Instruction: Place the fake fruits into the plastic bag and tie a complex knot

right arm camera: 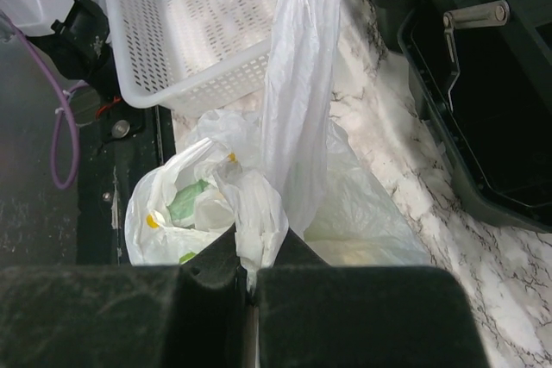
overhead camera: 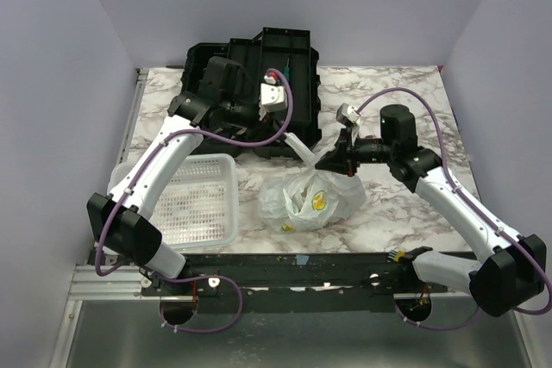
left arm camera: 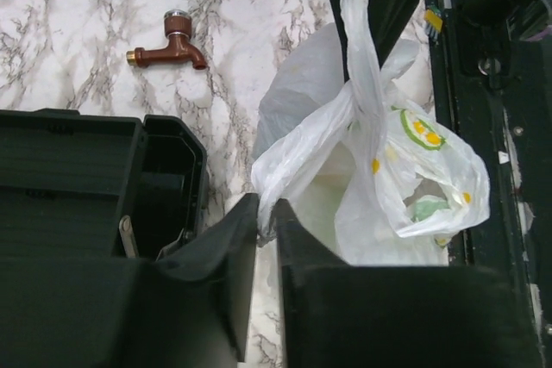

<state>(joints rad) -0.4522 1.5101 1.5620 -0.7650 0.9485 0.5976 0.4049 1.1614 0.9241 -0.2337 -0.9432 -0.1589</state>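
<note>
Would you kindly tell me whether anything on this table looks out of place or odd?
A brown water tap lies loose on the marble table near the black toolbox, a plumbing part unrelated to this job. The plastic bag looks intact, nothing spilled.

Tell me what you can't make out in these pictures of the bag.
Fruits: number unknown; right wrist view shows only green patches through the crinkled bag.
Knot: top view too small; in the wrist views the left claw and right claw cover the handle ends they pinch.
Case insides: left arm covers part, top view.
</note>
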